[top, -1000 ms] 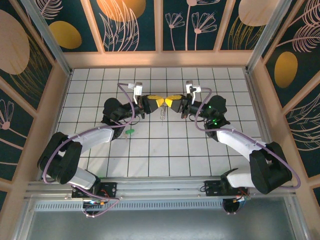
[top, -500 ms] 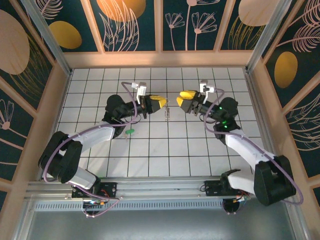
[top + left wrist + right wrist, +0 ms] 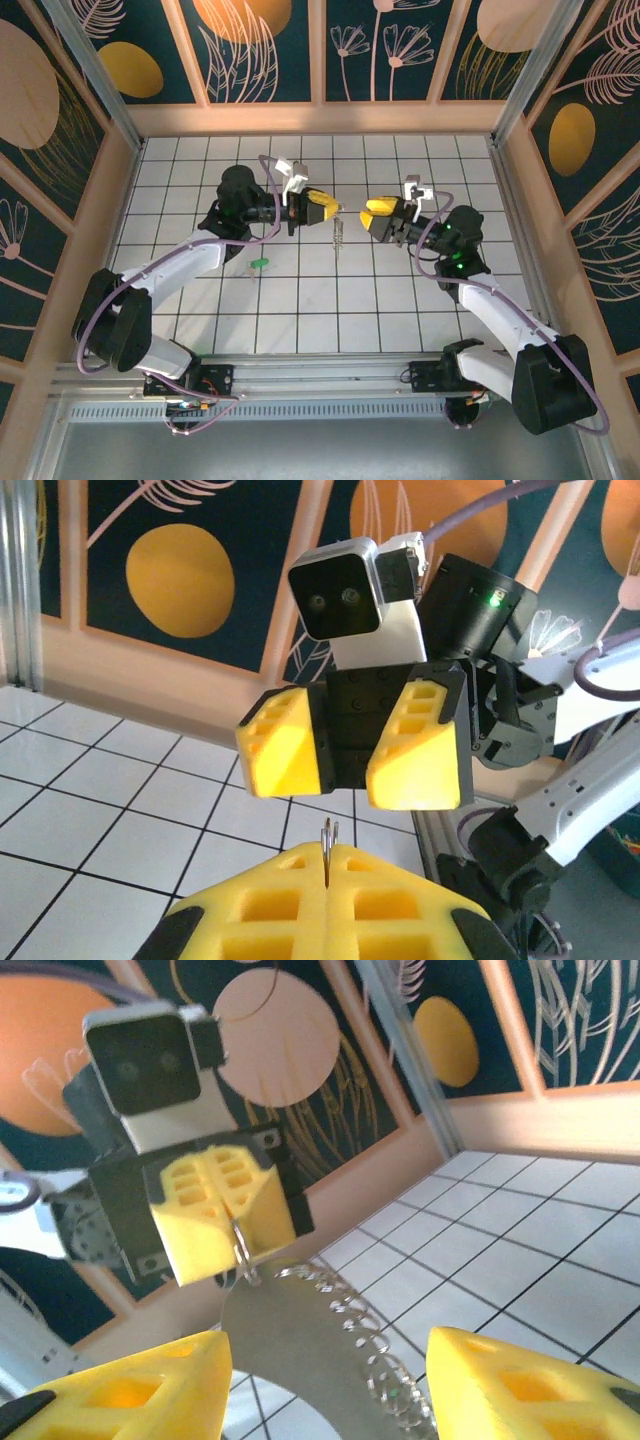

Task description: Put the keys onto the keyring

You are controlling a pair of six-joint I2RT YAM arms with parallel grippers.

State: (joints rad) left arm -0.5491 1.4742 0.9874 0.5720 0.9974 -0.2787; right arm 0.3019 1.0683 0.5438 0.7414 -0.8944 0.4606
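keyring point(image 3: 338, 236): shiny metal wire | left claw point(image 3: 334, 206): matt yellow plastic

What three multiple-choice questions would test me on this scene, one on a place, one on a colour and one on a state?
1. Where is the small green-headed key?
A. on the white tiled floor
B. between the right jaws
C. threaded on the ring

2. What colour are the foam pads of the jaws?
A. blue
B. yellow
C. red

3. How do the left jaws stand?
A. wide open
B. shut on nothing
C. shut on the pale silvery wire keyring

Answers:
1. A, since the top view shows the key lying on a tile, apart from both pairs of jaws.
2. B, since the pads are yellow in the top and wrist views.
3. C, since the wire sits pinched between the closed pads and the ring dangles below them.
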